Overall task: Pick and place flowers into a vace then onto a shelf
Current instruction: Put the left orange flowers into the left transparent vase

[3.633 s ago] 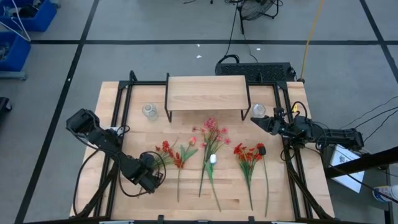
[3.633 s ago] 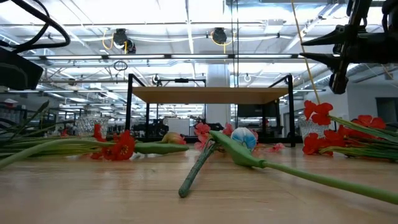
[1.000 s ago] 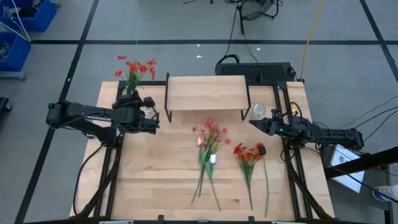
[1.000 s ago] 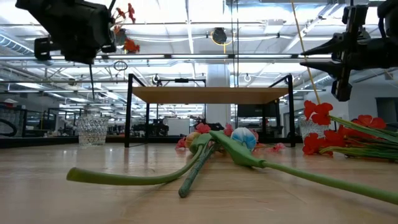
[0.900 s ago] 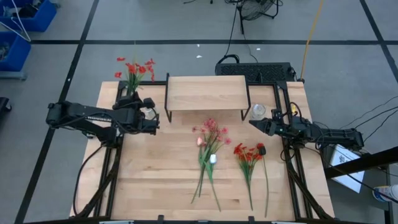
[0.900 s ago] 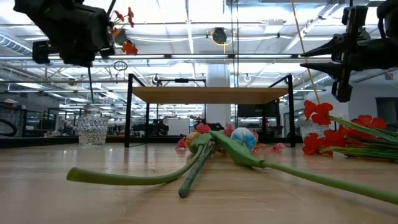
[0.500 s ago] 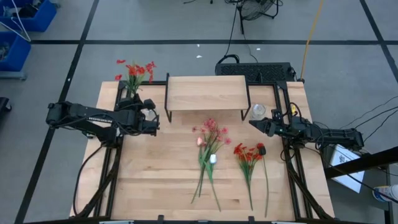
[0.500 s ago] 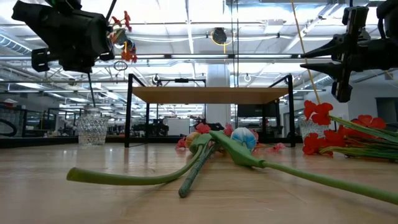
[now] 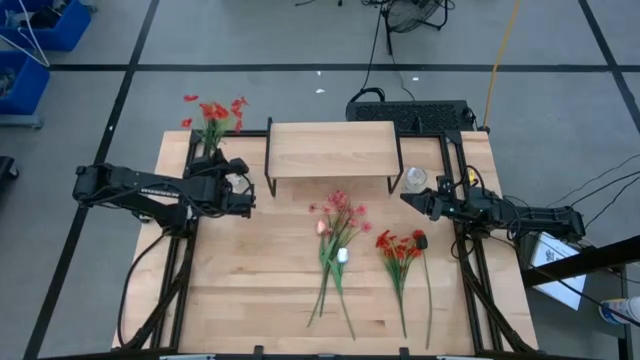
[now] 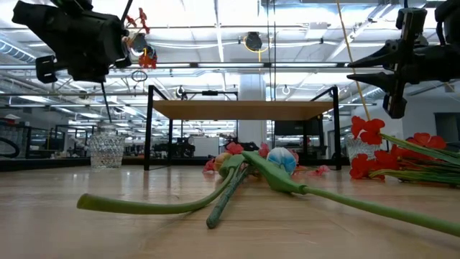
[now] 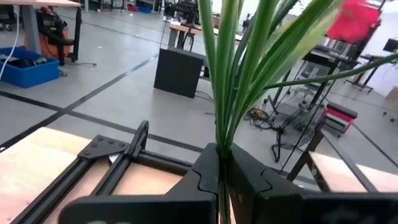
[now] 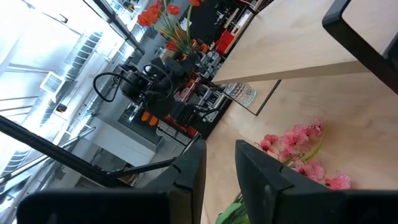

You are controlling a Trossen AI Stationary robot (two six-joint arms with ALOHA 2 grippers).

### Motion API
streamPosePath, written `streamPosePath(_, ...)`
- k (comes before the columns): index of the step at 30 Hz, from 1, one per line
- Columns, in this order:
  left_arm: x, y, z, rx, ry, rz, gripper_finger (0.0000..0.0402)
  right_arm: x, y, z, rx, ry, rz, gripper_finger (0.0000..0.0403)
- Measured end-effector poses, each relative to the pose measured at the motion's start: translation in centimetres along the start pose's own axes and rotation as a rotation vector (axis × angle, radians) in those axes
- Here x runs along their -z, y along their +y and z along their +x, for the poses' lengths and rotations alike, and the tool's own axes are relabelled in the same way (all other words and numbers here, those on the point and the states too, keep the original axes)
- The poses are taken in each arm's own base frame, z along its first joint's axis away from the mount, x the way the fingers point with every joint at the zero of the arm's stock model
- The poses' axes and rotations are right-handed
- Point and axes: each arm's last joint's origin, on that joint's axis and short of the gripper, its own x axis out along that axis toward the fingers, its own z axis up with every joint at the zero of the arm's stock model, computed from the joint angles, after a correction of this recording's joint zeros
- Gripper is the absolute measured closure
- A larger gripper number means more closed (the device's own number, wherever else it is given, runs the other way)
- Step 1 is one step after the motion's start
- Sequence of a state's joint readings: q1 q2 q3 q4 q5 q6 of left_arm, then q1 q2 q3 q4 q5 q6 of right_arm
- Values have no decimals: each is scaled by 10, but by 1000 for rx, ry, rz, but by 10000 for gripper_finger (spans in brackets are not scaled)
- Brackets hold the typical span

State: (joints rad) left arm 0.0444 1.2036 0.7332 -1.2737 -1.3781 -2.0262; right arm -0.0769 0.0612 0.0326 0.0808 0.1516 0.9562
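My left gripper is shut on a red-blossomed spray and holds it upright, left of the light-wood shelf. In the low view the stem ends hang just above a cut-glass vase standing on the table. The high view shows part of that vase beside the gripper. On the tabletop lie a pink spray, a pink bud, a white tulip bud and another red spray. My right gripper hovers open by the shelf's right end, touching nothing. My left gripper pinches the red spray's bundled green stems between its two fingers, low on the stems. The fingers point level toward the table's back and lie across the stems. The spray is lifted clear and upright, with blossoms above the gripper and stem ends below.
A second glass vase stands just beyond my right gripper, near the shelf's right legs. The shelf's black legs rise close beside the left vase. Black frame rails run along both table sides. Bare wood lies at the table's near left.
My left gripper has closed on the red spray, lifted it and turned it upright. The blossoms have risen from the tabletop to near the table's far left corner. The stem ends now hang over the vase.
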Motion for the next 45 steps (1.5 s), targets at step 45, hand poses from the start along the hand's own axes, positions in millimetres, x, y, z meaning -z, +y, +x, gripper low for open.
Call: streamPosePath(45,33,-6,17,-45,217,87,347,5,-5,3,49,65,-36,325)
